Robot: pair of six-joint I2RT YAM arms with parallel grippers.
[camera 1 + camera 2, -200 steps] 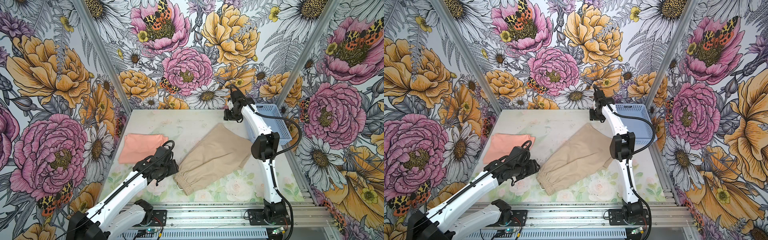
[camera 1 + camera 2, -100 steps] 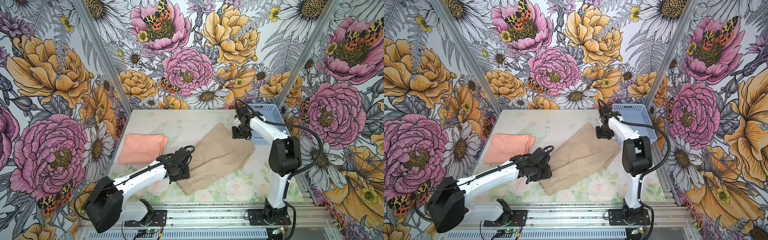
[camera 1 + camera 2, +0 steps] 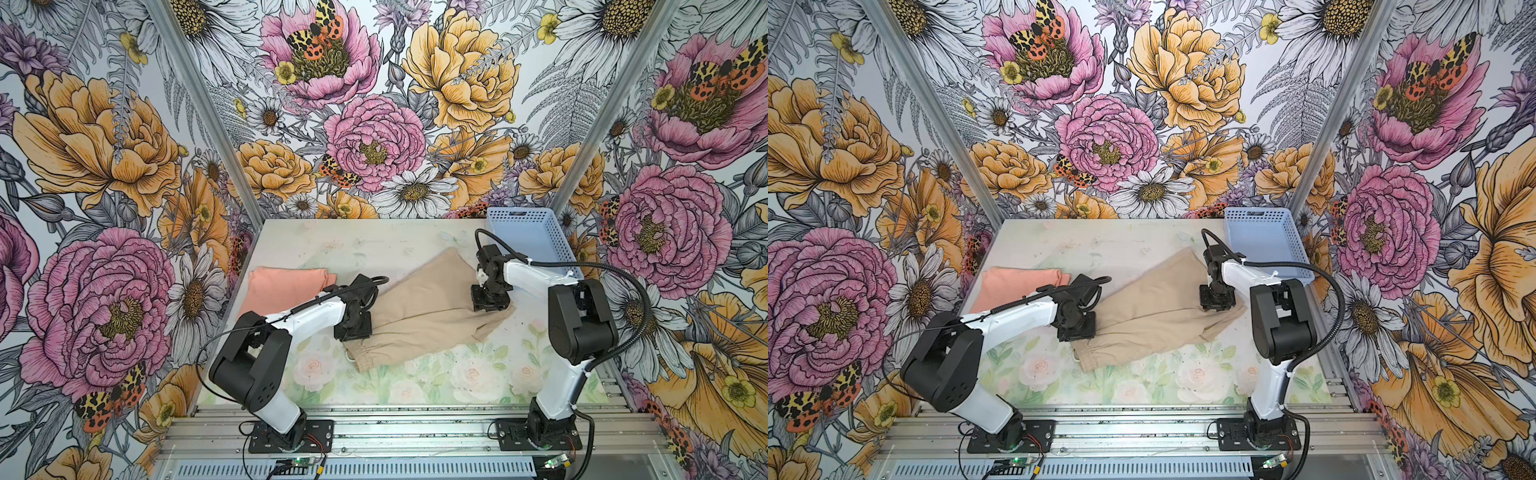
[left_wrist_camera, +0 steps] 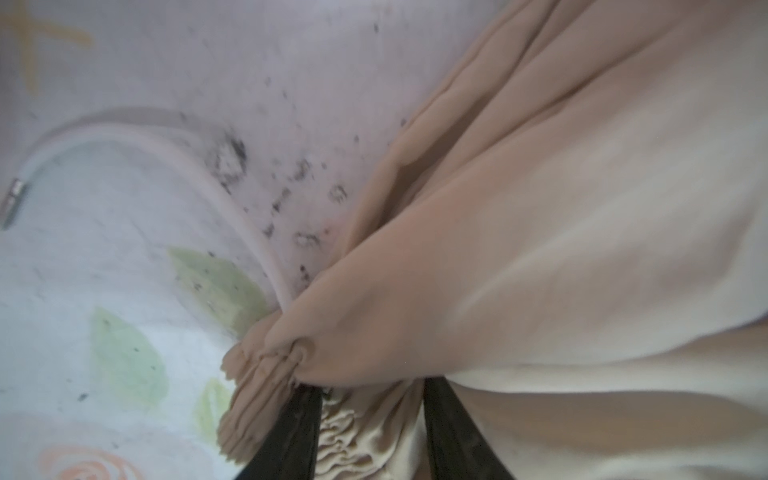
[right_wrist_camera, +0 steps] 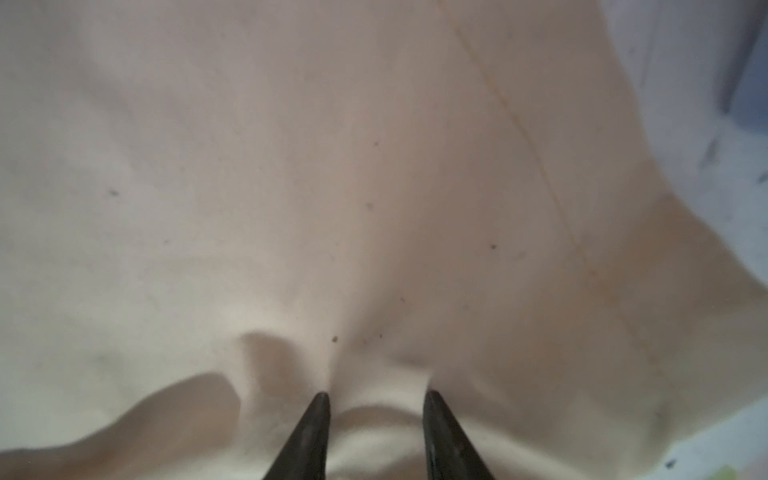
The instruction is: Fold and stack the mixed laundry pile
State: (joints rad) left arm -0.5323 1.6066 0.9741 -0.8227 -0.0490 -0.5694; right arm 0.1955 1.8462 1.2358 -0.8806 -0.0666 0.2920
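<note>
Basket [image 3: 519,214] near beige garment [image 3: 424,311]; garment fabric pinched in narrow left gripper [image 4: 372,419] and right gripper [image 5: 376,411] closing on it.

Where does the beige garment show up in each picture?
Top view: beige garment in the centre, between left pincer and right pincer.
Top view: same central spot.
Left wrist: covers over half the picture.
Right wrist: fills nearly everything.
Landmark: its gathered waistband, at the left pincer; not in the right wrist view.

Left arm [image 3: 309,318] covers shirt [image 3: 286,286] corner. Left tool [image 4: 372,386] and right tool [image 5: 376,397] tips sunk in blurred beige garment [image 4: 540,208], grip unclear.
</note>
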